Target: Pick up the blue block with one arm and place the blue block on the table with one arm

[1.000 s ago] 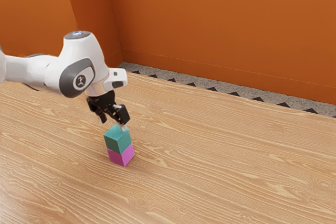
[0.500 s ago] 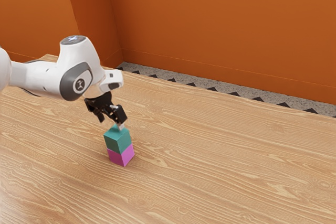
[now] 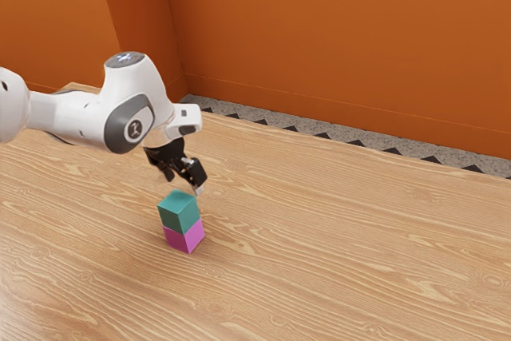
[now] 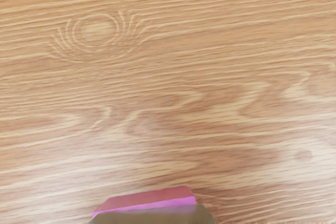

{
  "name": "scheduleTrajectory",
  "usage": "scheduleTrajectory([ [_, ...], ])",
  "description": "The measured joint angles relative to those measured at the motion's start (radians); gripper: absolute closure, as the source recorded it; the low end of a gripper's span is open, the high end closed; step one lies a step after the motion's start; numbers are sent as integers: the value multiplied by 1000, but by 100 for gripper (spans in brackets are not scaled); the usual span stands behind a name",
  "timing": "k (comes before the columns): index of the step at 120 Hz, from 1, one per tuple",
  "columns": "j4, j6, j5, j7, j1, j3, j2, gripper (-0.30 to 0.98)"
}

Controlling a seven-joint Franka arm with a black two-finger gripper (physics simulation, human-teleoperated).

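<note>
Since the earlier frame, your black two-finger gripper [image 3: 184,184] has moved toward the exterior view's right, carried by the white and grey arm [image 3: 132,121], while both blocks stay where they were. It is released, its two fingers standing apart with no block between them, and it hangs just above the stack, with one fingertip near the top's edge. Your blue block, a teal-blue cube [image 3: 179,212], sits upright on a magenta cube [image 3: 184,236], faces roughly aligned, and that lower cube rests on the light wooden table [image 3: 359,261]. In the wrist view you see part of the magenta cube beside a blurred olive-brown shape [image 4: 152,216], too unclear to name. Beyond the table you have a plain orange wall [image 3: 335,45].
</note>
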Motion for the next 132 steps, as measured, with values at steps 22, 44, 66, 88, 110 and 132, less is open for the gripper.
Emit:
scheduleTrajectory([
  [22,-27,4,-7,5,8,-1,-1,2],
  [44,-32,5,-8,9,10,-1,14,2],
  [66,-31,8,-9,12,7,-1,43,2],
  [88,-30,14,-15,14,6,-1,73,2],
  [110,-32,16,-21,16,7,-1,81,4],
  [132,-34,15,-24,16,6,-1,79,24],
])
